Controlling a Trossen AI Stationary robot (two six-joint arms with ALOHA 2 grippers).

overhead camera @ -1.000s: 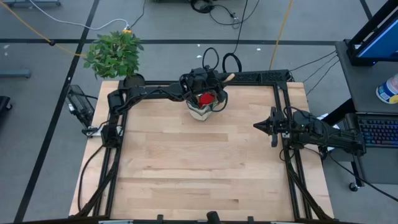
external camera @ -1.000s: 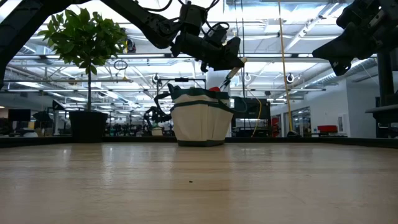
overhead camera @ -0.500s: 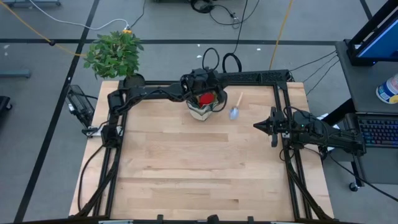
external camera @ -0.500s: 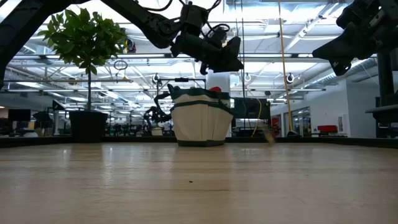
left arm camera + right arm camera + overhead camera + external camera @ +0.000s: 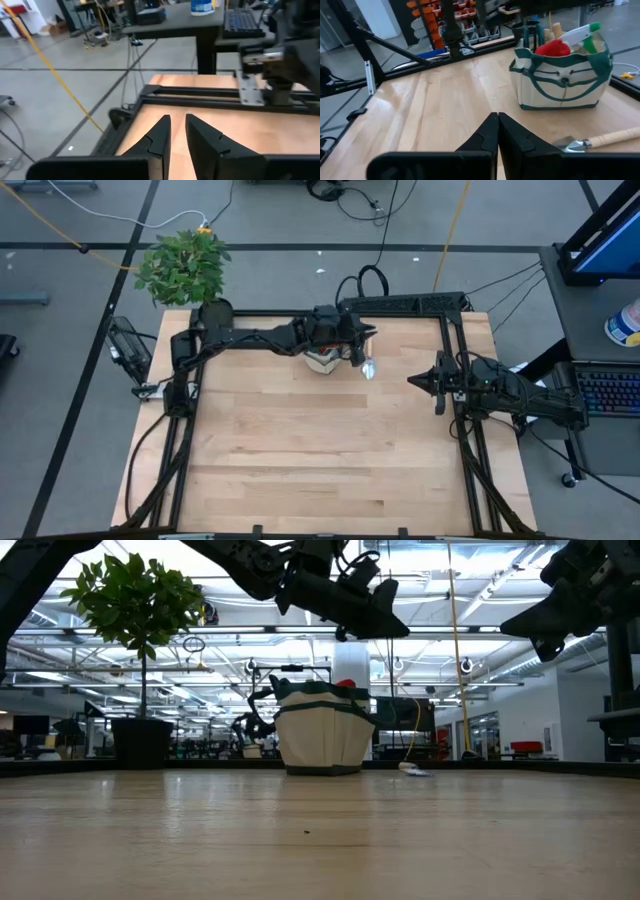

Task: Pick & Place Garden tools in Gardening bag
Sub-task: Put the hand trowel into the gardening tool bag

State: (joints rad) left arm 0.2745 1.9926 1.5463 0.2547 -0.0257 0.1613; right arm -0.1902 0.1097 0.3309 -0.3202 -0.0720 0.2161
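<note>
The beige gardening bag (image 5: 562,80) with green trim stands near the table's far edge, mostly under my left arm in the high view (image 5: 320,363). A red glove (image 5: 555,48) and a green-white bottle (image 5: 582,34) stick out of its top. A wooden-handled trowel (image 5: 600,139) (image 5: 369,368) lies flat on the table just right of the bag. My left gripper (image 5: 368,335) hangs slightly open and empty above the bag's right side (image 5: 392,625). My right gripper (image 5: 412,382) waits shut at the right edge.
A leafy potted plant (image 5: 185,265) stands off the table's far left corner, its black pot (image 5: 142,740) left of the bag. Bare wooden tabletop (image 5: 320,450) spreads over the middle and near half. Black frame rails (image 5: 440,305) run along the far right corner.
My left gripper held the trowel above the bag's right side, then let go. The trowel fell onto the table right of the bag and has slid a little toward the near edge. The gripper has since moved a little toward the table's near edge.
</note>
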